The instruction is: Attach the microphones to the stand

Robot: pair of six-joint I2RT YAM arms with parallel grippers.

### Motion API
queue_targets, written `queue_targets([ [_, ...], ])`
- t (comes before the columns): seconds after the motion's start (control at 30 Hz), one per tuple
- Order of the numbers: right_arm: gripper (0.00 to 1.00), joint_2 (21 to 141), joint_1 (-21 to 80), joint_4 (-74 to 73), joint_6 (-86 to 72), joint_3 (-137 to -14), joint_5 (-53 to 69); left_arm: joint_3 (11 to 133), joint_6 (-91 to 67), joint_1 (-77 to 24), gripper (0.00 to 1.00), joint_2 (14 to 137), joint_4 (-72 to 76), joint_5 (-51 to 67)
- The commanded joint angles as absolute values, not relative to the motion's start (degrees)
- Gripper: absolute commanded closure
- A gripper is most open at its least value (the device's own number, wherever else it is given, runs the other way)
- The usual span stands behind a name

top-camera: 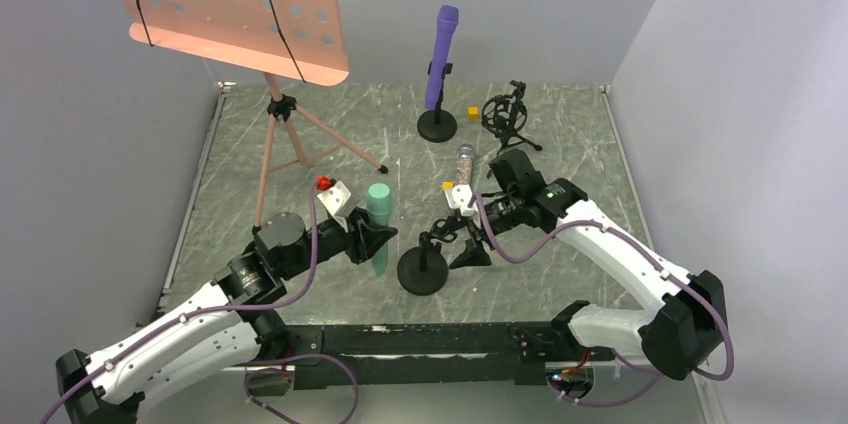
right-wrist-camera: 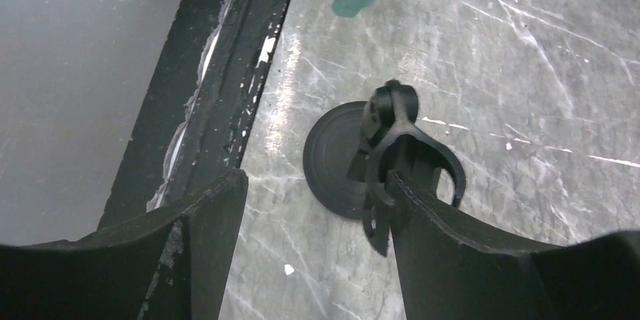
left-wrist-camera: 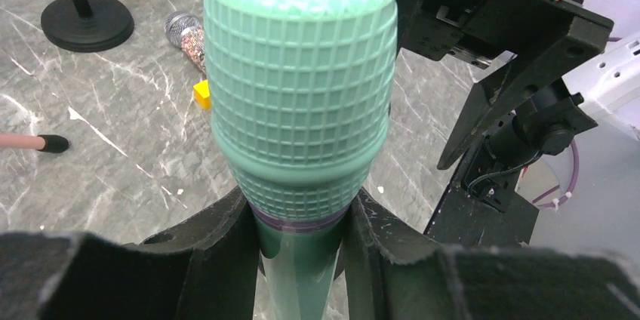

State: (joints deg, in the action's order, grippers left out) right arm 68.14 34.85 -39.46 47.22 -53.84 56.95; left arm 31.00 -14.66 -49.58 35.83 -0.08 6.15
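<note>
While the left gripper pinches the green microphone upright, the right gripper angles downward, spread wide beside the stand's clip.

No writing, label, brand name, number or sign can be read in any of the three views. The largest and sharpest surface is the head of the mint green microphone in the left wrist view. It bears only a moulded grid of small squares, with no lettering.
</note>
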Motion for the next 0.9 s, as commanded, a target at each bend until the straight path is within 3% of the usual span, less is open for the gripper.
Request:
queue_targets([
  [0.0,0.27,65.7,32.6,-51.4,58.3,-59.2,63.4,34.6,-14.3,-49.5,1.0,35.7,3.4,6.2],
  [0.2,0.26,63.5,24.1,-56.7,60.9,-63.7,69.5,35.7,-13.7,-49.5,1.0,36.9,4.2,6.6],
  [0.3,0.27,63.0,20.1,-48.4,52.0,-61.4,71.1,36.0,-13.6,-49.5,1.0,37.8,4.8,7.3],
  [0.43,0.35,66.1,19.9,-34.5,41.7,-58.7,67.8,36.5,-13.5,-49.5,1.0,38.6,4.9,8.1],
  [0.6,0.43,71.8,20.9,-37.2,45.8,-61.6,67.6,35.3,-14.2,-49.5,1.0,37.4,5.6,7.6],
  [0.87,0.46,74.6,24.5,-34.3,44.8,-60.8,65.4,34.1,-14.6,-49.6,1.0,36.4,5.7,7.5],
])
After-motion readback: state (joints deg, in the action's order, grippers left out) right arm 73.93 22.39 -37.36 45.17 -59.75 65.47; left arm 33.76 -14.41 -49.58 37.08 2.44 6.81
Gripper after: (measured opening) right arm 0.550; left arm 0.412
